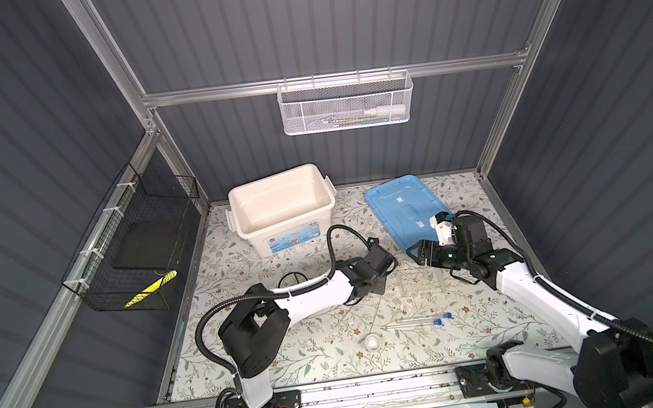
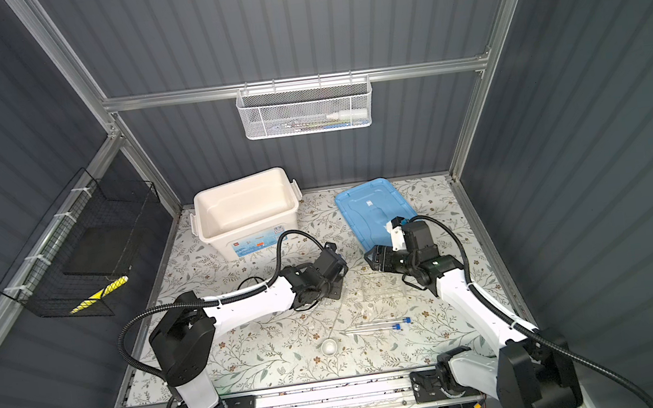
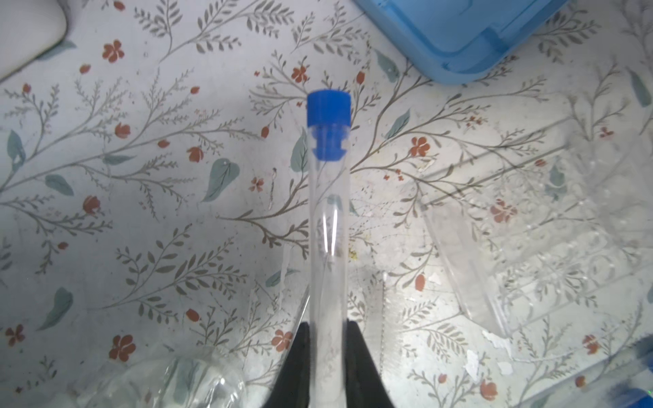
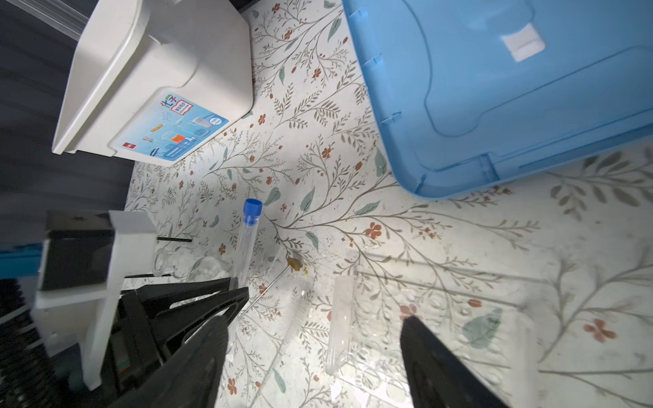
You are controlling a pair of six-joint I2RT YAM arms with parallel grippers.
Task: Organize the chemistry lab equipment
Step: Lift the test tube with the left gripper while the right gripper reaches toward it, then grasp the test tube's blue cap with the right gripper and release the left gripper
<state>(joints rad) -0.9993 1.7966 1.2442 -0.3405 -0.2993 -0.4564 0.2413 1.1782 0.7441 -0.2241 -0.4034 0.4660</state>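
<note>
Test tube (image 3: 328,212): clear slim cylinder with a blue plug cap, sticking out crosswise from the left tool (image 3: 327,339).
Left tool: black fingers pinching the tube's bottom end.
Right tool (image 4: 318,318): spread wide, nothing in it.
Tube rack (image 4: 374,311): see-through plastic with round holes, just under the right tool on the floral bench (image 3: 141,212).
</note>
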